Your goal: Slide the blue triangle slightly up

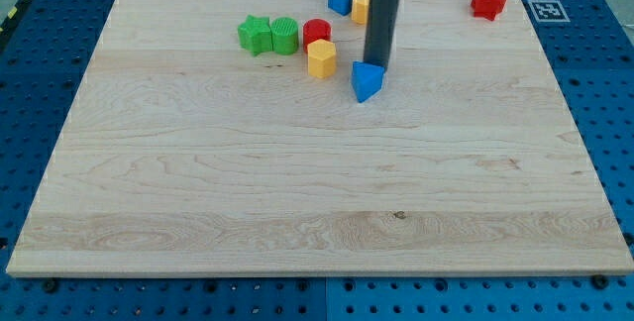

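End effector: straight dark rod, no jaws, nothing gripped; my tip [377, 64] rests at the upper edge of the blue triangle [368, 81], touching or nearly so.
Target location: desk [297, 192], upper middle, right of the yellow block [321, 59].
Key relation: triangle lies just below the tip.
Judgement: tip must pass round to the triangle's lower side before pushing up.

No words, brand names or numbers can be read anywhere in the view. The only sign is a black-and-white square marker [547, 10], a fiducial pattern on a white patch, lying on the blue perforated surface [604, 83] just off the counter's [297, 202] top right corner. Its pattern carries no legible characters.
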### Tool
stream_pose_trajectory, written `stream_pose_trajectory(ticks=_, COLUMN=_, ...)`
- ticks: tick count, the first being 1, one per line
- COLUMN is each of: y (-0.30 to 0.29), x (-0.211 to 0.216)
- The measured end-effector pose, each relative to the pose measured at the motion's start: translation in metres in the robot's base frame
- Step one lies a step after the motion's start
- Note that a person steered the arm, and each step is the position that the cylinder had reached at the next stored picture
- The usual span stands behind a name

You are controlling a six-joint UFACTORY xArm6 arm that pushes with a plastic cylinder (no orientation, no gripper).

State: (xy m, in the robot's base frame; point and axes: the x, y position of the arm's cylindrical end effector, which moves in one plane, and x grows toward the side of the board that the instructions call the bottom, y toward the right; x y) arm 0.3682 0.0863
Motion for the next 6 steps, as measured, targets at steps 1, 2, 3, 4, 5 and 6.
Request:
stream_pose_trajectory(ticks=1, y=0.044, x=0.003)
stream_pose_trajectory(ticks=2, y=0.044, x=0.036)
stream_pose_trajectory(ticks=3, y=0.026, x=0.045)
stream_pose_trajectory(ticks=4, y=-0.001, x=0.045)
stream_pose_trajectory(ticks=5, y=-0.013, x=0.047)
stream_pose_trajectory(ticks=6, y=-0.025, x=0.05)
